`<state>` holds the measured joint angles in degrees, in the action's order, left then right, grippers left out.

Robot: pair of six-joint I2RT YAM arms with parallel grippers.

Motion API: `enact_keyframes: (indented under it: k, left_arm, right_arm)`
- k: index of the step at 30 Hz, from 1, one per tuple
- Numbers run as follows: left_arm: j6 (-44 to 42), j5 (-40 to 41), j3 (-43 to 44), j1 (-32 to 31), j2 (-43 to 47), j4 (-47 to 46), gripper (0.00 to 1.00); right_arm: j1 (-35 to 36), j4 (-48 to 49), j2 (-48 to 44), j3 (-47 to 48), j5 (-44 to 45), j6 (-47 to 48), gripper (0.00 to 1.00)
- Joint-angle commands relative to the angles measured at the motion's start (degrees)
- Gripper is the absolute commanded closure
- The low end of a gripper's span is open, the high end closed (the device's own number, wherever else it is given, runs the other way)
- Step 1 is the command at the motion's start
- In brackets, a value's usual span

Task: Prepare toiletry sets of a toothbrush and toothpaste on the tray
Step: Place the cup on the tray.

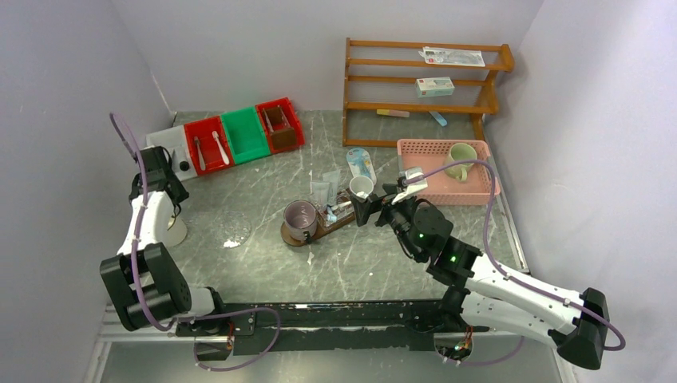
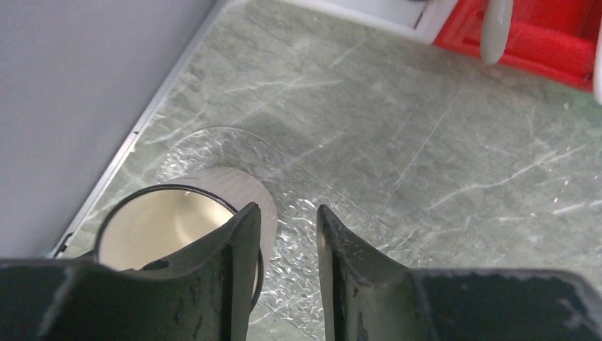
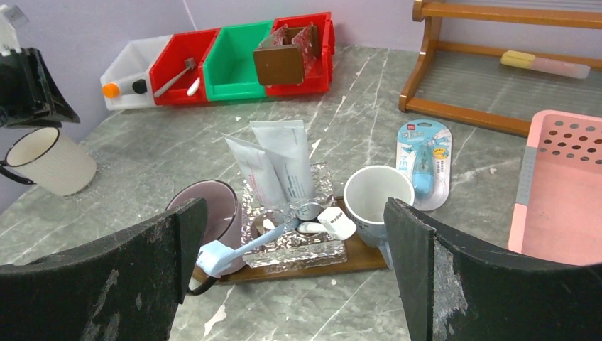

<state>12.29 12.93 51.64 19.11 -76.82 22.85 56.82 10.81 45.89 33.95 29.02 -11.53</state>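
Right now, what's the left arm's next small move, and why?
Probably lower the left jaws to straddle the rim of the cream mug: they hang part open just above it, gripping nothing, and that mug stands well off the tray.

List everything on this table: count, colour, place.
tray: one, dark brown, centre
purple mug: one, purple, tray's left end
white mug: one, white, tray's right end
toothpaste tubes: two, white, upright mid-tray
toothbrushes: two, pale blue and white, mid-tray
cream mug: one, cream, far left
bins: four, white, red and green, back left
rack: one, brown wood, back right
basket: one, pink, right, holding green mug
correction tape: one, blue, behind white mug
left tool: one, black, above cream mug
right tool: one, black, facing tray
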Motion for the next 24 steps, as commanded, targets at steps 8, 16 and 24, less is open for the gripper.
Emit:
enact_keyframes:
  k: [8,16,24]
  left_arm:
    - [1.86,7.55,0.86,-0.07,2.57,4.40,0.54]
    - [3.93,5.89,-0.60,1.25,-0.71,1.58,0.57]
    - [8.06,5.31,-0.07,1.36,-4.13,0.06,0.74]
  right_arm:
    - [0.29,-0.44,0.67,1.69,1.09,0.10,0.00]
    - [0.31,-0.61,1.13,1.80,1.16,0.02,0.00]
    - [0.31,-1.32,1.65,2.33,1.51,0.19,0.00]
